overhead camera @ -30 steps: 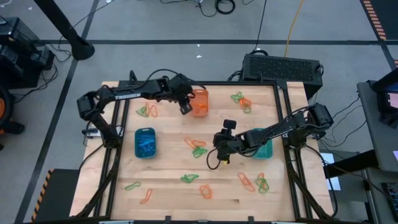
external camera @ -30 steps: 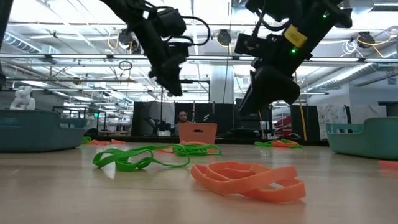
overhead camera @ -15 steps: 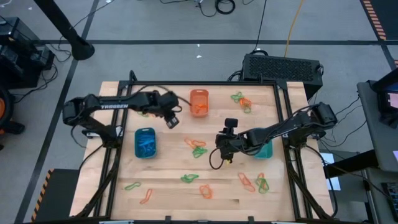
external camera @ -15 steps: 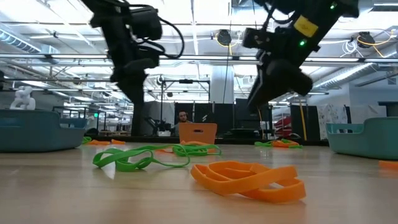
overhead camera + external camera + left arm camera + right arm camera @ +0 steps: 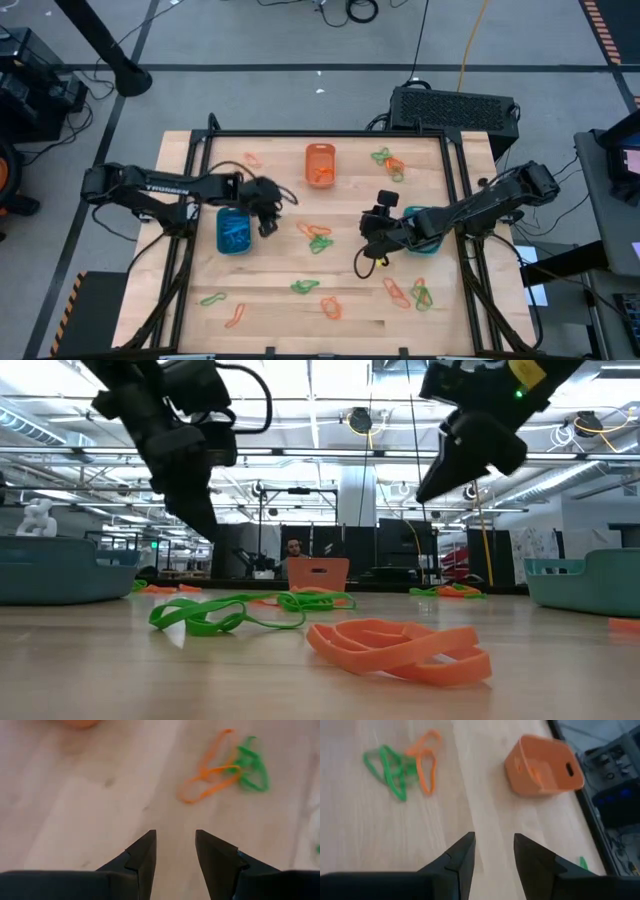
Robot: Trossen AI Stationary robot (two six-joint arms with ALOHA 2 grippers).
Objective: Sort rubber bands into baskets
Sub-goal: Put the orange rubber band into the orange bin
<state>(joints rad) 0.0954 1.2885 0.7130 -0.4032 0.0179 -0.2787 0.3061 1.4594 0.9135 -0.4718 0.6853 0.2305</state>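
Orange and green rubber bands lie scattered on the wooden table, with a cluster (image 5: pixel 316 237) in the middle. The orange basket (image 5: pixel 319 165) stands at the far middle and the blue basket (image 5: pixel 233 231) at the left. The teal basket (image 5: pixel 421 236) at the right is partly hidden under my right arm. My left gripper (image 5: pixel 268 226) hovers open and empty beside the blue basket's right side. My right gripper (image 5: pixel 368 246) hovers open and empty just left of the teal basket. The middle cluster (image 5: pixel 224 769) shows ahead of the left fingers; the right wrist view shows it (image 5: pixel 402 765) beside the orange basket (image 5: pixel 542 765).
More bands lie at the far right (image 5: pixel 389 162), far left (image 5: pixel 250 160), near left (image 5: pixel 222 305), near middle (image 5: pixel 318 296) and near right (image 5: pixel 408 293). A black rail frame (image 5: pixel 455 190) borders the table. A black box (image 5: pixel 455 108) sits beyond the far edge.
My left gripper has swung away from the orange basket toward the table's near left, sinking, and now hangs beside the blue basket. My right gripper has risen a little and drawn back toward the teal basket. Both stay open; no band has moved.
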